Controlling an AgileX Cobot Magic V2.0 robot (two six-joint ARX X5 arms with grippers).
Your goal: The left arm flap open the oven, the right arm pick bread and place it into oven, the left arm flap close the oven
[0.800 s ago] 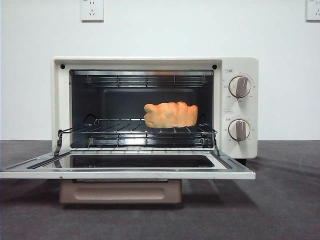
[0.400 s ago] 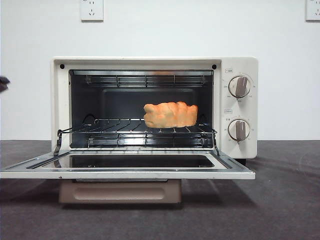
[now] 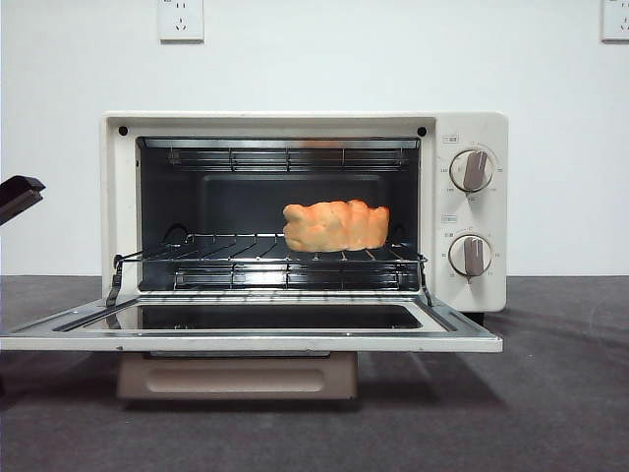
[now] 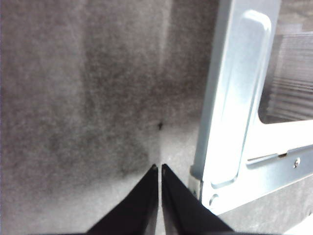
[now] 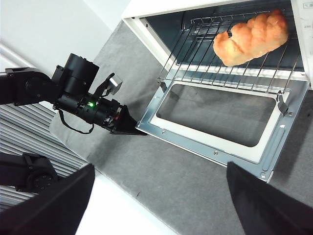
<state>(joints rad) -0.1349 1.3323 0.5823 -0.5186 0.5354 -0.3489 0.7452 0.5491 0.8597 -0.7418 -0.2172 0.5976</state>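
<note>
The cream-white oven [image 3: 472,128] stands with its door [image 3: 246,342] flapped down flat. The golden-brown bread [image 3: 335,225] lies on the wire rack inside, right of middle; it also shows in the right wrist view [image 5: 250,36]. My left gripper [image 4: 159,169] is shut and empty, low over the table just beside the door's left corner [image 4: 234,98]. It shows as a black tip [image 3: 20,195] at the left edge of the front view and as a black wedge [image 5: 128,128] in the right wrist view. My right gripper [image 5: 160,169] is open and empty, high above in front of the oven.
Two round knobs [image 3: 472,170] sit on the oven's right panel. The beige handle [image 3: 236,376] hangs under the open door. Dark grey table cloth [image 3: 550,393] spreads around the oven. A white wall with sockets [image 3: 181,20] stands behind.
The black tip of the left gripper has come into the front view at the left edge, moving right and lower. Oven, door and bread have not moved.
</note>
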